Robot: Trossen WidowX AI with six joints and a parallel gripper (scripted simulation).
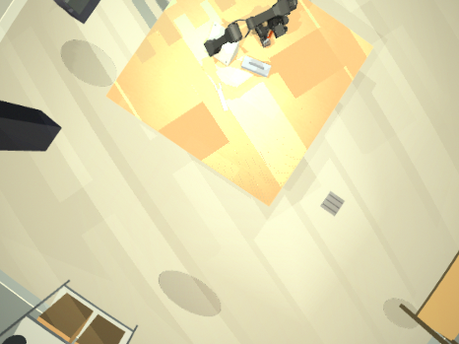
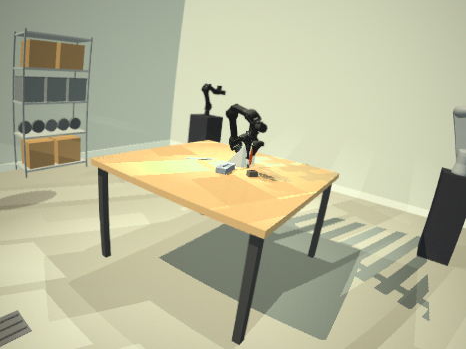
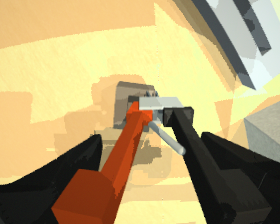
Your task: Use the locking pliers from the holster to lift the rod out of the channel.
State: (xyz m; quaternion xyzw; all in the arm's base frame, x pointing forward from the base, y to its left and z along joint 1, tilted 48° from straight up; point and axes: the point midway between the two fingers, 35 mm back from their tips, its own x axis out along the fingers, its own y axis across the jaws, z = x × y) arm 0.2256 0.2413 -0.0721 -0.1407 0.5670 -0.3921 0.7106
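Pincer (image 1: 269, 34) (image 2: 250, 151) (image 3: 151, 138), one: grasping your locking pliers (image 1: 266, 42) (image 2: 251, 156) (image 3: 126, 152) by their orange-red and black handles, above the dark holster (image 2: 252, 173) (image 3: 127, 85). Channel block (image 1: 250, 69) (image 2: 223, 169) (image 3: 218, 32), one: pale, slotted, on your bench (image 1: 197, 128) (image 2: 200, 185) (image 3: 50, 65) near the holster; rod indistinct.

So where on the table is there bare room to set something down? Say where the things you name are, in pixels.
The widest patch of table (image 1: 261, 118) (image 2: 165, 175) appears to lie between the channel block (image 1: 252, 70) (image 2: 225, 170) and the corner farthest from the arm (image 1: 268, 17) (image 2: 242, 110). It's crowded around the gripper (image 3: 152, 145).
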